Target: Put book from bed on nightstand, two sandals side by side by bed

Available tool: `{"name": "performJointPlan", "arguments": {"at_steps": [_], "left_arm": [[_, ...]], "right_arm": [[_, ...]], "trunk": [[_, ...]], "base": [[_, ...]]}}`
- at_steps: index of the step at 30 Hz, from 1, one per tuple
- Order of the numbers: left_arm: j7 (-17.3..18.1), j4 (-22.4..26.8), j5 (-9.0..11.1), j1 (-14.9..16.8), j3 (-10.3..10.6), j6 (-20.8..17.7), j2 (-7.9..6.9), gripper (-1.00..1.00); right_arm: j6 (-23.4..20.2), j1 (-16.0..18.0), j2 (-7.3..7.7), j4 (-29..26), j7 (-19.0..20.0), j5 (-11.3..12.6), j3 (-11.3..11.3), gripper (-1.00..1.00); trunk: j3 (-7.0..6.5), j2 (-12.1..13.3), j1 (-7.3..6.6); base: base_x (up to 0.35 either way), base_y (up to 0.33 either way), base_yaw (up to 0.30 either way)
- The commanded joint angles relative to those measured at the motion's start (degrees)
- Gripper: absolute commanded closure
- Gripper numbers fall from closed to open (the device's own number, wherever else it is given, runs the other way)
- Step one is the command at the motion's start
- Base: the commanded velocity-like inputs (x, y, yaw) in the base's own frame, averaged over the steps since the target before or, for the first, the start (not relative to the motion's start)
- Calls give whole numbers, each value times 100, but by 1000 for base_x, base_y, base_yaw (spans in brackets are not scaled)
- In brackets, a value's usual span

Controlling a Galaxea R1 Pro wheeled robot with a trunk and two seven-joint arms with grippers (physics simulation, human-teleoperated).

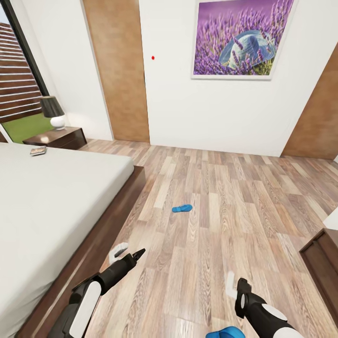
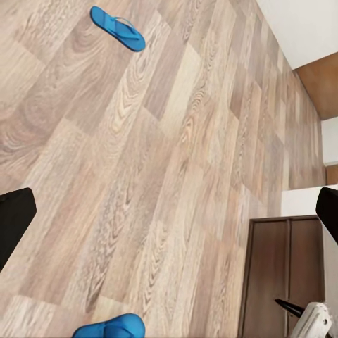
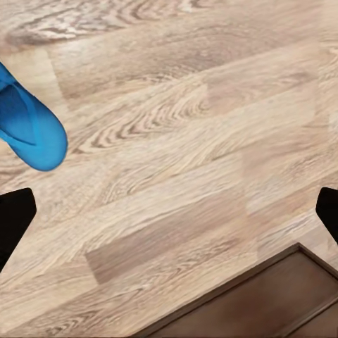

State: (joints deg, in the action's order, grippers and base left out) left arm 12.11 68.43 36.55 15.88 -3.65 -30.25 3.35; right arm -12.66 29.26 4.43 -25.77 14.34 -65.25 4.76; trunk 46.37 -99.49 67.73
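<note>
The book (image 1: 38, 150) lies on the bed (image 1: 51, 197) near its far corner, just beside the nightstand (image 1: 57, 137). One sandal (image 1: 181, 208) rests on the floor well out from the bed; the other sandal (image 1: 224, 333) lies close by the right tool (image 1: 236, 285). Both tools, left tool (image 1: 127, 252) included, stand wide open and hold nothing. Best, I judge, to lower the right tool over the near sandal's sole edge, squarely, before closing.
</note>
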Motion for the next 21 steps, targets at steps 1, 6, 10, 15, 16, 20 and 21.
{"name": "performJointPlan", "arguments": {"at_steps": [1,6,10,15,16,20,21], "left_arm": [[17,3,28,3,-22,-51,7,-100],[19,-3,28,3,-22,-51,7,-100],[19,-1,28,3,-22,-51,7,-100],[19,3,28,3,-22,-51,7,-100],[19,3,28,3,-22,-51,7,-100],[19,3,28,3,-22,-51,7,-100],[19,3,28,3,-22,-51,7,-100]], "right_arm": [[-33,1,5,-15,174,-41,41,-100],[-29,1,5,-14,620,-46,35,-100],[-27,1,5,27,660,-54,45,-100],[-35,1,7,228,-135,-63,38,-100],[-37,1,6,255,-261,-66,39,-100],[-46,1,14,367,-639,-77,35,-100],[-50,1,19,381,-688,-80,35,-100]], "trunk": [[23,-44,22],[113,-244,132],[185,-405,220],[275,-605,330],[293,-645,352],[364,-806,439],[382,-846,461]], "base": [[0,0,0],[0,0,0],[0,0,0],[0,0,0],[0,0,0],[0,0,0],[0,0,0]]}}
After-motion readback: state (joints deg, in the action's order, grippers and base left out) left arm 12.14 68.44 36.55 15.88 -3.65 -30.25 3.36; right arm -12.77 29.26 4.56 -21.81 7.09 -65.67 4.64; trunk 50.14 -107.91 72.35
